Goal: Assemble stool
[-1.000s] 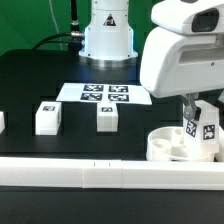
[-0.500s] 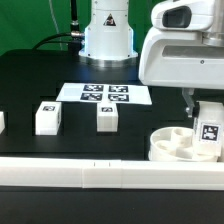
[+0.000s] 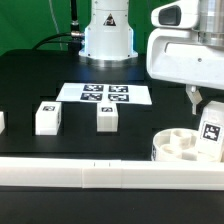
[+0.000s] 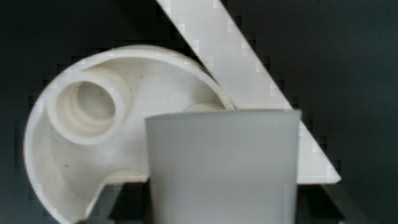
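Note:
My gripper point(image 3: 207, 110) is shut on a white leg block point(image 3: 211, 129) with a tag on its face. It holds the block upright at the far right side of the round seat disc point(image 3: 178, 148), which lies at the exterior view's right near the front rail. In the wrist view the leg block point(image 4: 222, 165) fills the space between my gripper's point(image 4: 222, 207) jaws, with the seat disc point(image 4: 98, 110) and its round socket behind it. Whether the block touches the disc I cannot tell. Two more leg blocks point(image 3: 47, 116) point(image 3: 108, 117) stand on the black table.
The marker board point(image 3: 105, 94) lies in front of the robot base point(image 3: 107, 35). A long white border rail point(image 3: 100, 172) runs along the front and also crosses the wrist view point(image 4: 222, 55). Another white piece point(image 3: 2, 121) is cut off at the exterior view's left edge.
My gripper has moved toward the exterior view's right with the leg block in it. The seat disc has shifted slightly the same way. The other blocks have not moved.

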Action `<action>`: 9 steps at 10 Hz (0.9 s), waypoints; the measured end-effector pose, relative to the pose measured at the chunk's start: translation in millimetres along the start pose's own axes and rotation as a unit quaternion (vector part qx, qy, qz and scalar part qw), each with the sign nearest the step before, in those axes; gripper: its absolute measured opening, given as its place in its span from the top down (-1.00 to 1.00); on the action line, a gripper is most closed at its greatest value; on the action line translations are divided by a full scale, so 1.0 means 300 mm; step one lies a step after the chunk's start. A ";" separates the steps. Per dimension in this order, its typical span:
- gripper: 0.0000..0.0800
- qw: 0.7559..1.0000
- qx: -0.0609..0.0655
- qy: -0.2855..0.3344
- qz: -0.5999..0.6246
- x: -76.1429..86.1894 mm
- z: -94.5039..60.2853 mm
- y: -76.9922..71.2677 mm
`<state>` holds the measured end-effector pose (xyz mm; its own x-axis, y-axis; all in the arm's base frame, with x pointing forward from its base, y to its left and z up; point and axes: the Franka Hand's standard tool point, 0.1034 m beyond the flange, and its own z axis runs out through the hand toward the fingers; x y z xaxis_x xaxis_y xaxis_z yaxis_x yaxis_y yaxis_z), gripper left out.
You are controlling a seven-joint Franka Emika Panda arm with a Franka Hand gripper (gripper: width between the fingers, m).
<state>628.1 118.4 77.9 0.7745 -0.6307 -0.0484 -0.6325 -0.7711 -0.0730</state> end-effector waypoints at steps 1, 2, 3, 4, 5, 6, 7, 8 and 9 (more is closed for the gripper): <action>0.16 0.999 0.003 -0.001 0.044 0.001 0.001 0.000; 0.16 0.994 0.018 -0.006 0.109 0.005 0.000 0.004; 0.16 0.985 0.030 -0.013 0.170 0.006 -0.001 0.005; 0.16 0.976 0.035 -0.020 0.213 0.006 -0.001 0.004; 0.16 0.963 0.045 -0.029 0.263 0.008 -0.001 0.005; 0.16 0.945 0.056 -0.040 0.320 0.006 -0.002 0.006; 0.16 0.928 0.059 -0.046 0.365 0.002 0.000 0.002; 0.16 0.910 0.056 -0.052 0.408 -0.005 0.001 -0.002; 0.16 0.896 0.055 -0.056 0.437 -0.003 0.000 -0.001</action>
<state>627.6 119.2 77.9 -0.0159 -0.9722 -0.2337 -0.9980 0.0297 -0.0557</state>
